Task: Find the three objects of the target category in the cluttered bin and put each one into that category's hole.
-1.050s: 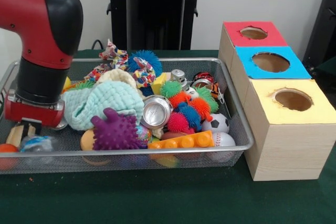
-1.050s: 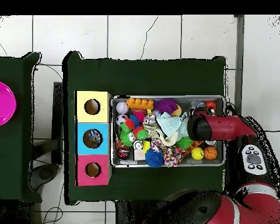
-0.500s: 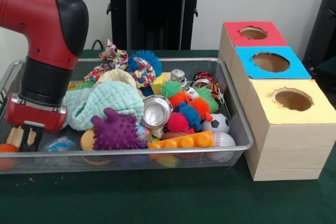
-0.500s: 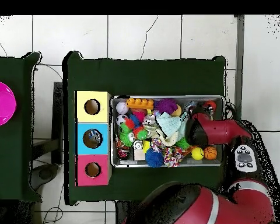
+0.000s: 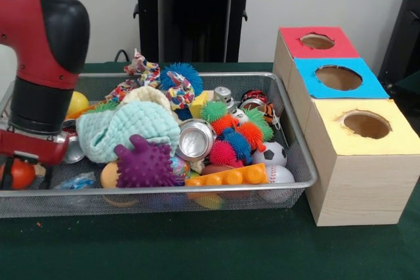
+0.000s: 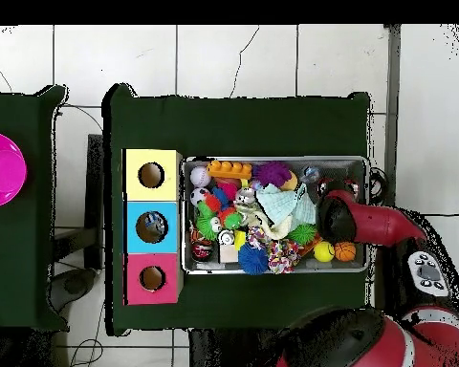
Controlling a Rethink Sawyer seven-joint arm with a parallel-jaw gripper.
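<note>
wire bin [image 5: 298, 155] heaped with toys, three-hole box [image 5: 348, 129], gripper [image 5: 13, 174] fingers' state unclear

Toys heaped in bin [image 5: 298, 162] (three-hole box [image 5: 354, 162] just beside).

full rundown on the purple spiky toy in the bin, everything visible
The purple spiky toy is a rubbery-looking ball covered in blunt knobs, matte purple all over, seemingly intact. It sits on top of the clutter near the front rim of the wire mesh bin. The mint cloth lies against it behind, the crushed silver can just to its right, and an orange ball peeks out at its left. Nothing grips it.
</note>
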